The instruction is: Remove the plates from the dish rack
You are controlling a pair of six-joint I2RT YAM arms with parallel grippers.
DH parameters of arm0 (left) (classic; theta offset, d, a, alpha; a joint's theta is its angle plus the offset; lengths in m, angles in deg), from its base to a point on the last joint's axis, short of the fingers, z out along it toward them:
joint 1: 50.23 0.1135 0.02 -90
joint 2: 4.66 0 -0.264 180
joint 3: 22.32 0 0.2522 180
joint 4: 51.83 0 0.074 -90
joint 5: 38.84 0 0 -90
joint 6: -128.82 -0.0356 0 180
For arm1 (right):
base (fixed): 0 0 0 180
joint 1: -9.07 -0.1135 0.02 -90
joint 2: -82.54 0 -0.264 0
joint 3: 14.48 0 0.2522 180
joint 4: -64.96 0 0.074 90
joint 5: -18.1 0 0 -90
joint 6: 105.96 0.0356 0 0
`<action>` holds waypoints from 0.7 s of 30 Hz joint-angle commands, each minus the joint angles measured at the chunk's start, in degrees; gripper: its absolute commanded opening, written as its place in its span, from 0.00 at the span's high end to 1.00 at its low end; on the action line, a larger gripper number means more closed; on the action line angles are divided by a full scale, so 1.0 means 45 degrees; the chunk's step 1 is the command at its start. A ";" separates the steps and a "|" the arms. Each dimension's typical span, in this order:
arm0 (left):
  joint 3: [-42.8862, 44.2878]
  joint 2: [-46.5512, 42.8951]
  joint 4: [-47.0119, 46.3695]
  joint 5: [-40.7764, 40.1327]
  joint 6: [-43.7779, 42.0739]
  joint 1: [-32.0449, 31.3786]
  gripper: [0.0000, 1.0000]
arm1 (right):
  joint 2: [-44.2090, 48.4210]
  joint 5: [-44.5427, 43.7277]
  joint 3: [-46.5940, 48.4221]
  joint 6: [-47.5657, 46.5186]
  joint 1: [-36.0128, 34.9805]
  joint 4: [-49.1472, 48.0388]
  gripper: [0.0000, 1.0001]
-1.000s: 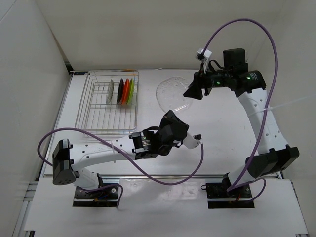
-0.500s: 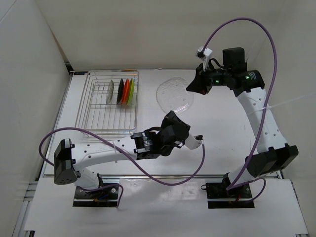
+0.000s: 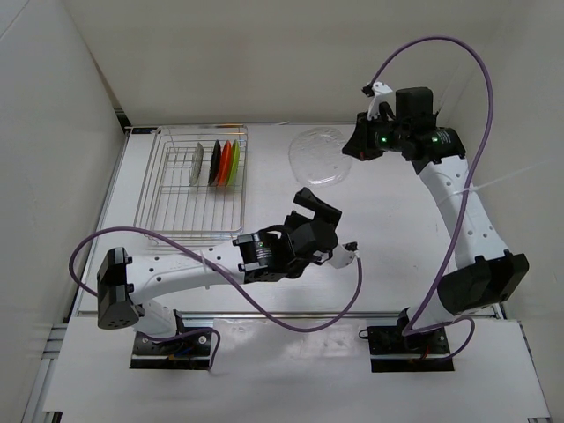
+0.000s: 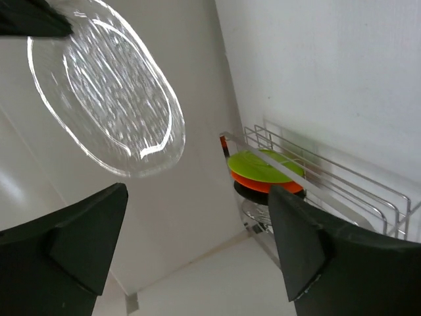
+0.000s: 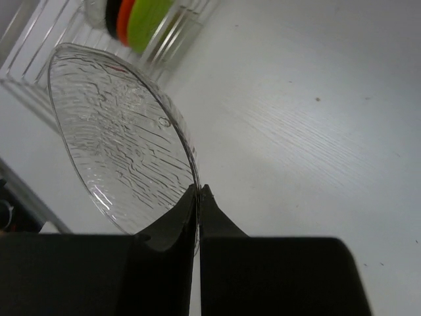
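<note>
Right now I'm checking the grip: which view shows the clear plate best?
Right wrist: the clear plate is close, its rim pinched in the right gripper. Left wrist shows its face; top external, a small faint outline.

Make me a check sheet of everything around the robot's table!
Surface: white table with faint wood grain.
Job's things: the dish rack at the far left holds four plates on edge: pale plate, black plate, orange-red plate, lime green plate. The bigger clear plate is outside the rack.
Clutter: nothing seen.
Grippers: right tool shut on the clear plate's rim; left tool open, holding nothing.
Cables: left purple cable loops beside its arm; right purple cable arches high over its arm.
Surroundings: white walls close around the table.
</note>
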 commanded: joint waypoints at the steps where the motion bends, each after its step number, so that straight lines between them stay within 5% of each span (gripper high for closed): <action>1: 0.0760 -0.0214 0.1308 0.0056 0.0473 0.0016 0.00 | -0.0473 -0.2055 -0.0213 0.1822 0.0926 -0.1149 1.00; 11: 0.3202 0.0040 0.1544 0.0368 0.1645 0.3056 0.00 | -0.2466 -0.2781 -0.0799 0.1590 0.2549 -0.2067 1.00; 21: 0.6425 0.0996 0.4430 0.3409 0.7422 0.8079 0.00 | -0.5083 -0.3132 -0.0389 0.1101 0.3684 -0.2731 1.00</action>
